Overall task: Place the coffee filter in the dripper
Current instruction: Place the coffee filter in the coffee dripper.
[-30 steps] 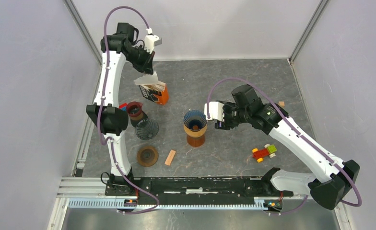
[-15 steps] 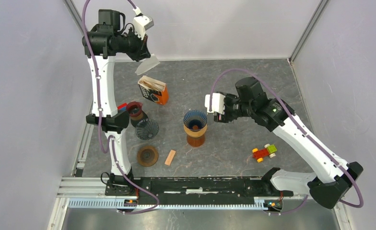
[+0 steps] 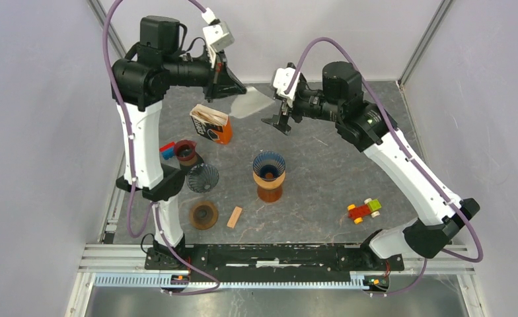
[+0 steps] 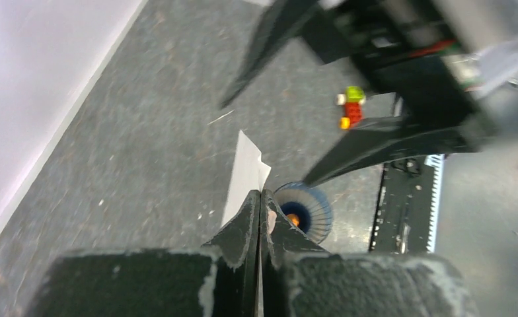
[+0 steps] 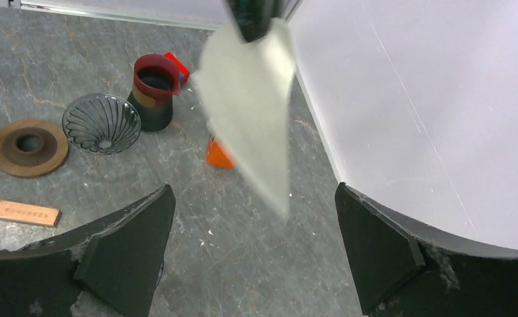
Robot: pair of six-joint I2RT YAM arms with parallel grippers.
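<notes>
A white paper coffee filter hangs in the air above the back of the table, pinched at one corner by my shut left gripper. The left wrist view has the filter sticking out past the closed jaws. Below it is the blue ribbed dripper. That dripper stands on an orange base mid-table with nothing in it. My right gripper is open just right of the filter's free end. In its own view the filter hangs ahead of the wide gap, untouched.
An orange filter box lies under the left arm. A red-rimmed dark cup, a clear ribbed dripper, a wooden ring and a wooden block sit front left. A toy car is at right.
My left arm swung the filter from above the box rightward toward the middle. The right gripper rose from beside the blue dripper to the filter and opened wider.
</notes>
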